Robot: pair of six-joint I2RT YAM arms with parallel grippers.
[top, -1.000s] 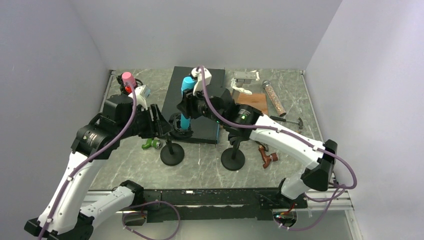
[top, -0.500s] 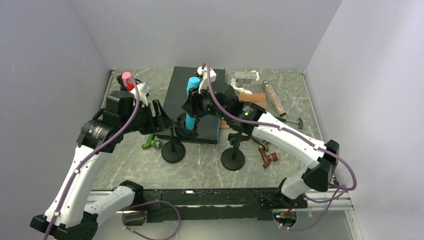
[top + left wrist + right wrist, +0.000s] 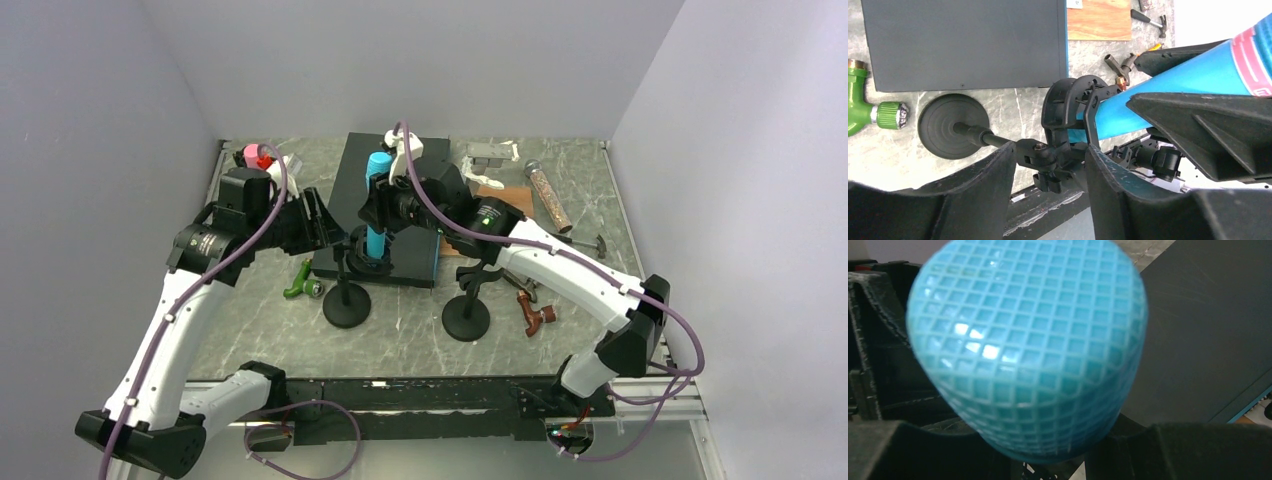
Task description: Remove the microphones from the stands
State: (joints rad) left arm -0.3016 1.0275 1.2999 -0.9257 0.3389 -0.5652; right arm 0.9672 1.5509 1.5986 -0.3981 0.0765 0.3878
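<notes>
A blue microphone (image 3: 376,205) stands nearly upright in the clip (image 3: 1068,107) of the left black stand, whose round base (image 3: 344,308) sits on the table. My right gripper (image 3: 380,212) is shut on the microphone's body from the right; its mesh head (image 3: 1028,340) fills the right wrist view, with my gripper (image 3: 1048,442) below it. My left gripper (image 3: 337,246) is open around the stand's joint just under the clip. In the left wrist view (image 3: 1048,150) the fingers (image 3: 993,185) sit on both sides of that joint, and the blue body (image 3: 1168,92) runs off to the right.
A second black stand (image 3: 466,318) is to the right, its clip empty. A black board (image 3: 395,190) lies behind. A green fitting (image 3: 302,288), brown fitting (image 3: 536,314), hammer (image 3: 578,238), wooden board (image 3: 506,205), brown microphone (image 3: 548,196) and pink microphone (image 3: 252,155) lie around.
My left arm has swung back with its gripper open around the stand. The microphone and clip have tipped a little more upright. My right gripper keeps its hold on the microphone.
</notes>
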